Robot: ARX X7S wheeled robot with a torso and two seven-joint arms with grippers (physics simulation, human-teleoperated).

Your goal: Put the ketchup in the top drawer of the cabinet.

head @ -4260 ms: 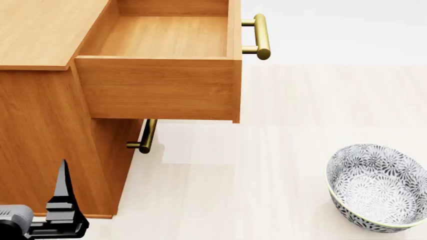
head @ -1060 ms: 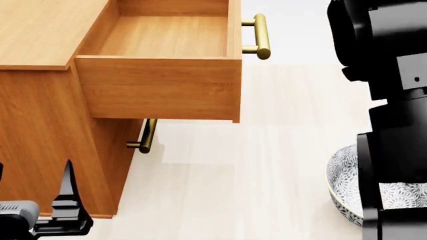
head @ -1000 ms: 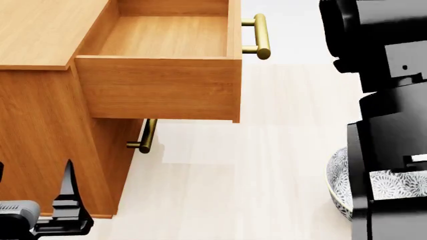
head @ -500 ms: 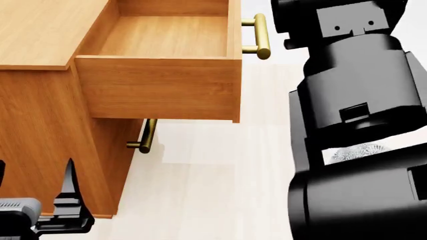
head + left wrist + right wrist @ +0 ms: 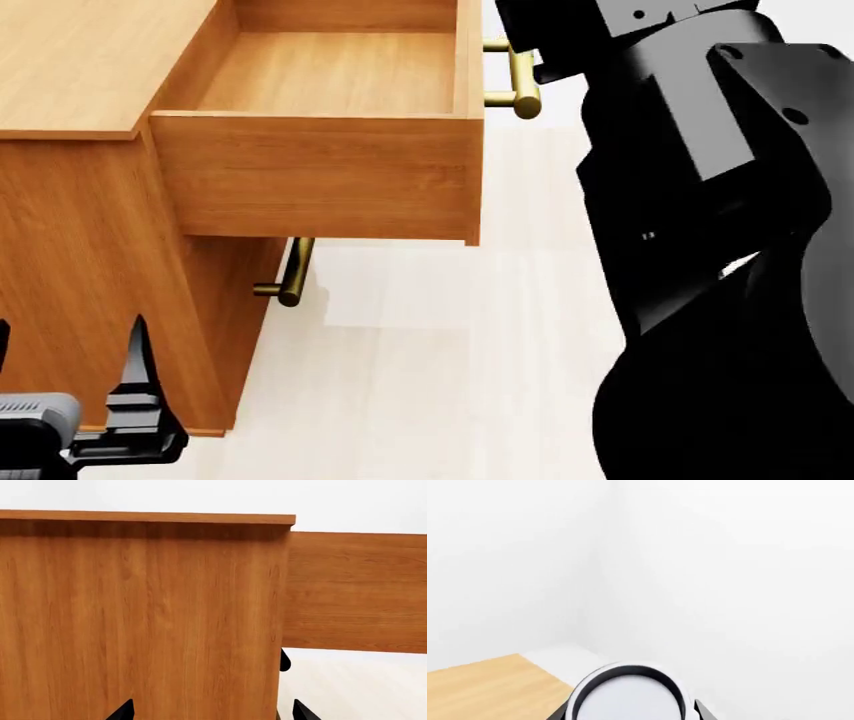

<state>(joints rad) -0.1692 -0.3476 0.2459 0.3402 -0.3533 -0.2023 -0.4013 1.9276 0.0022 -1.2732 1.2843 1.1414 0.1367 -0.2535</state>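
The orange-brown wooden top drawer (image 5: 334,75) stands open and empty; the silver-topped can (image 5: 627,695) sits between the right gripper's (image 5: 629,711) jaws. Drop-off remains. Left gripper (image 5: 210,711) gapes beside the orange-brown wood-grain cabinet (image 5: 80,250).

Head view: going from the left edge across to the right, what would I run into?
Left gripper at the lower corner → cabinet → lower drawer's brass handle → open top drawer → top drawer's brass handle → big black right arm filling the right side.
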